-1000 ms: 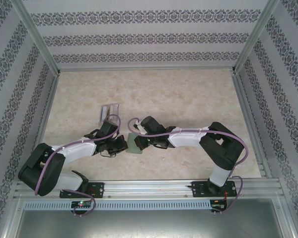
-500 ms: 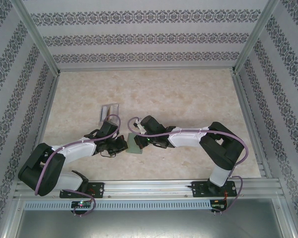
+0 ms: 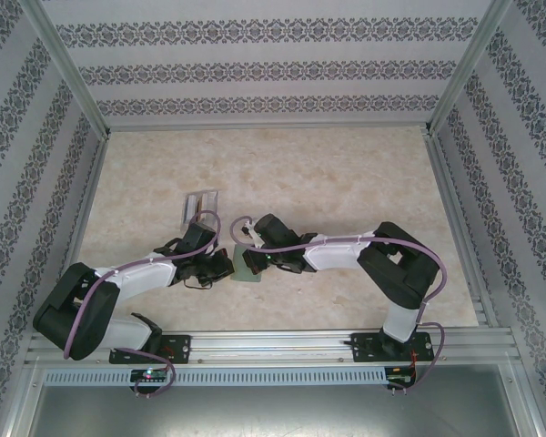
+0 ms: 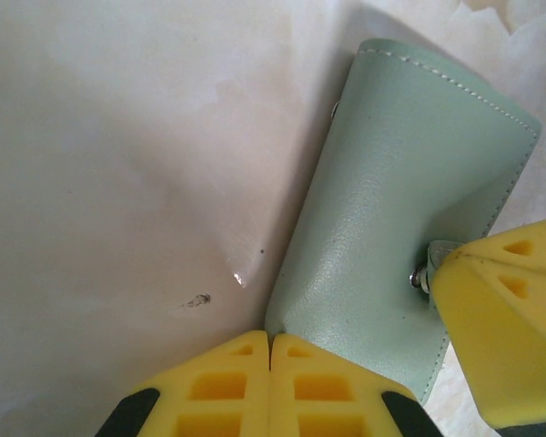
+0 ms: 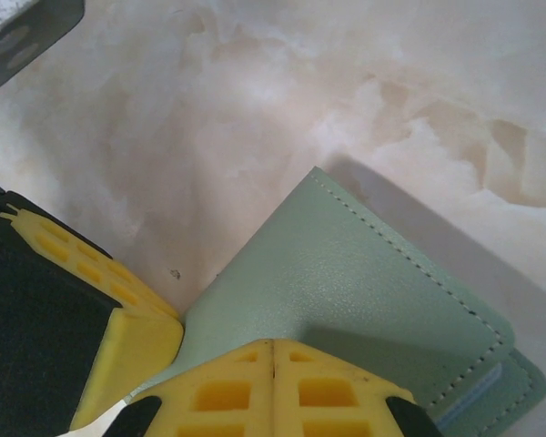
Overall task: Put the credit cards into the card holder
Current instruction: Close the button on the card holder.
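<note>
Yellow-padded left hand: pads pressed together with nothing between them, tips butting one corner of the card holder. Risk: a closed hand can only push, so the holder may skid or swivel on the smooth marbled beige tabletop rather than open.

Sage-green stitched leatherette card holder: folded, lying flat on the tabletop between the two hands, toward the front middle. Its long axis appears to run roughly near-to-far in the top view, leaning a little. The metal snap tab faces the right hand's side. Risk: while it stays folded, no pocket is open to a card.

Yellow-padded right hand: closed on the holder's thin snap tab, pinching it between the tips. Risk: a hard pull drags the holder along, and a loose pinch slips off the tab.
</note>
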Tool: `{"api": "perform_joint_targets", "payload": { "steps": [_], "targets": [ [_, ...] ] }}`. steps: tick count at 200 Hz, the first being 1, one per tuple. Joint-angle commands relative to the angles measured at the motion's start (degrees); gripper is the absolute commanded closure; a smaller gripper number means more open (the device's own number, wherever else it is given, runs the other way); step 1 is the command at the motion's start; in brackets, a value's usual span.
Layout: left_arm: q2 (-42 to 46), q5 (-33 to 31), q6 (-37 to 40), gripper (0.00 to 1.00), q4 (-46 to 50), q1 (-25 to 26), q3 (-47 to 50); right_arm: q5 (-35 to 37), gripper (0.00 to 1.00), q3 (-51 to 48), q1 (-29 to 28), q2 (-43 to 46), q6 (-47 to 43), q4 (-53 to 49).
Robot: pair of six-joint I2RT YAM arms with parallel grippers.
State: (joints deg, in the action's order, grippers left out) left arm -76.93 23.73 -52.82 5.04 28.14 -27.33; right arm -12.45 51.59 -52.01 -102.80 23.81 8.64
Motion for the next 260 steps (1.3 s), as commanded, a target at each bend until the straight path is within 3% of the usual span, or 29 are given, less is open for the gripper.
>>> {"api": "perform_joint_targets", "payload": {
  "steps": [1,70,115,203,260],
  "targets": [
    [-0.4,-2.15,-0.63,1.0,2.13,0.08,1.64,0.34,1.0,-0.68,-0.97,-0.78,0.62,1.09],
    [-0.85,-2.46,-0.68,1.0,2.4,0.13,1.68,1.65,1.0,-4.84,-0.73,0.67,0.21,3.01],
    [-0.77,-2.86,-1.21,1.0,2.15,0.09,2.13,0.74,1.0,-11.13,-1.07,1.73,-1.62,9.59],
    [-1.95,-0.97,-2.64,1.0,0.39,0.02,2.2,-0.56,1.0,-16.49,-3.8,-3.4,-2.98,18.9],
    [-1.12,-1.61,-2.73,1.0,1.27,0.01,2.28,-1.58,1.0,-19.25,0.07,-5.37,1.7,17.27]
  ]
}}
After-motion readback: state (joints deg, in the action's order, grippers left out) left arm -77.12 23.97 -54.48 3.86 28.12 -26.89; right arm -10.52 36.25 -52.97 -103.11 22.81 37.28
